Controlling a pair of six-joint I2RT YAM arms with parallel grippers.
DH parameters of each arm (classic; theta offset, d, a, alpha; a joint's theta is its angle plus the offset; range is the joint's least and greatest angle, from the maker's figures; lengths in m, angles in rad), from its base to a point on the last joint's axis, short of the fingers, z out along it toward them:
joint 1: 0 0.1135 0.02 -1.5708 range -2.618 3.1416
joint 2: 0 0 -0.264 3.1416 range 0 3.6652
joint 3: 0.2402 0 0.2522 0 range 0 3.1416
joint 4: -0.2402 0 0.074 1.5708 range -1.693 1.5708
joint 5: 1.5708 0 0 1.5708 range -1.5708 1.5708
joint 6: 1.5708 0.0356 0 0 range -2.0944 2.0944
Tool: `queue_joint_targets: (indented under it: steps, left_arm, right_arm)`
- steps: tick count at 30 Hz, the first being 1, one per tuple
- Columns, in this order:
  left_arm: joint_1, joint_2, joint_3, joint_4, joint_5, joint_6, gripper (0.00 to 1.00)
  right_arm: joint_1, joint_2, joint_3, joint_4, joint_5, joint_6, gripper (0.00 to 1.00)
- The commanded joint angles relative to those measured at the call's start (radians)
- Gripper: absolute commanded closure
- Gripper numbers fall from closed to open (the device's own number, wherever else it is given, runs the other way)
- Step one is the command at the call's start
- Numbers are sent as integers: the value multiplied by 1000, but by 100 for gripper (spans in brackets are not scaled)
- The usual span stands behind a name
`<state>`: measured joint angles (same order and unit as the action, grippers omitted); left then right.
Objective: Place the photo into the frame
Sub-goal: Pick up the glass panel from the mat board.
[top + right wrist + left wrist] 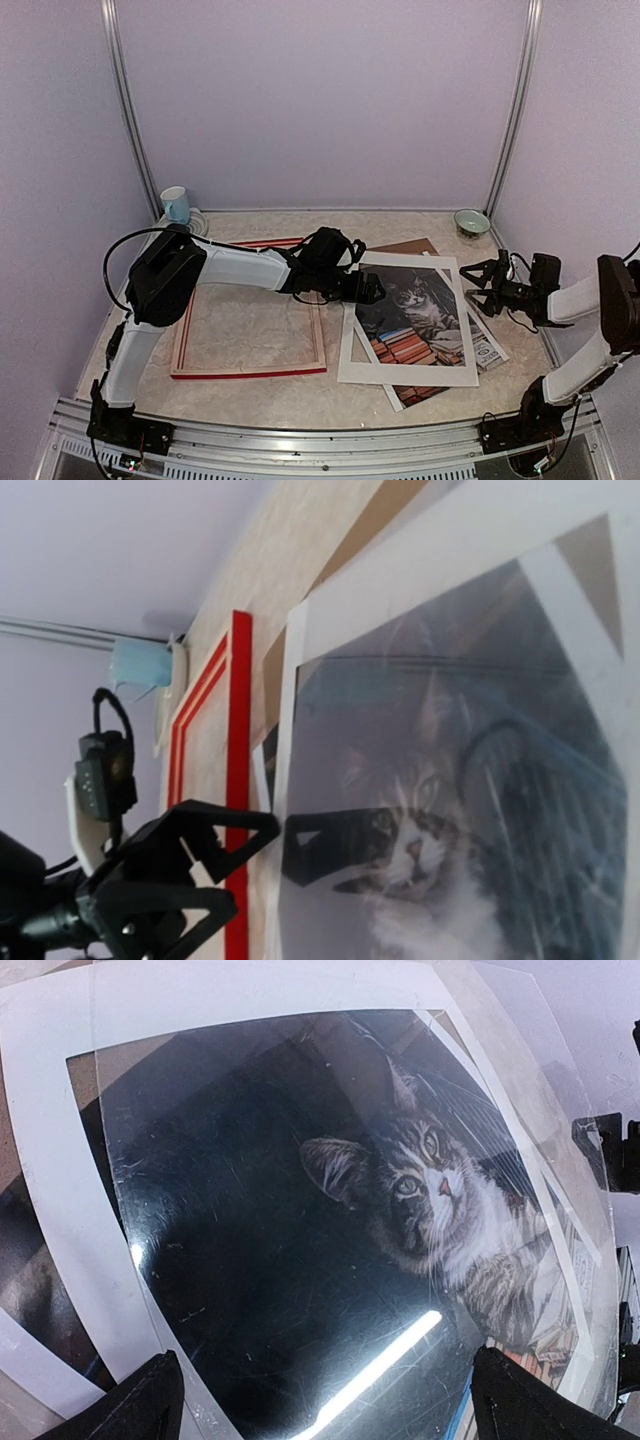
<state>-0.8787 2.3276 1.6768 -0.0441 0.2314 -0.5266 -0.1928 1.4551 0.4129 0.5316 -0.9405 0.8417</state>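
The photo (420, 312), a grey tabby cat among red books, lies right of centre under a white mat border (402, 372) and a scratched clear sheet. The red frame (250, 345) lies flat to its left with nothing in it. My left gripper (370, 288) is open over the photo's left part. In the left wrist view the fingertips (140, 1405) stand wide apart above the cat print (420, 1190). My right gripper (470, 287) is open at the mat's right edge. In the right wrist view the left gripper has one fingertip close to the clear sheet over the photo (450, 820), with the frame (238, 780) beyond.
A brown backing board (405, 246) pokes out behind the mat. A blue cup (175, 203) stands at the back left and a green bowl (472, 221) at the back right. Purple walls close in on three sides.
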Motion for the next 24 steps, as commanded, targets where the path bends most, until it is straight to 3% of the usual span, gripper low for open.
queue_joint_targets:
  steps: [1,6,14,24]
  left_arm:
    - [-5,40,-1,-33,15,-13,1]
    - [-6,39,-3,-29,14,-16,1]
    - [-6,38,-4,-24,15,-20,1]
    - [-6,32,-13,-19,16,-21,1]
  right_arm:
    - [-5,20,-13,73,-65,37,5]
    - [17,33,27,-72,-33,-48,8]
    - [59,67,47,-92,-54,-61,15]
    - [64,118,41,-40,-85,-13,45]
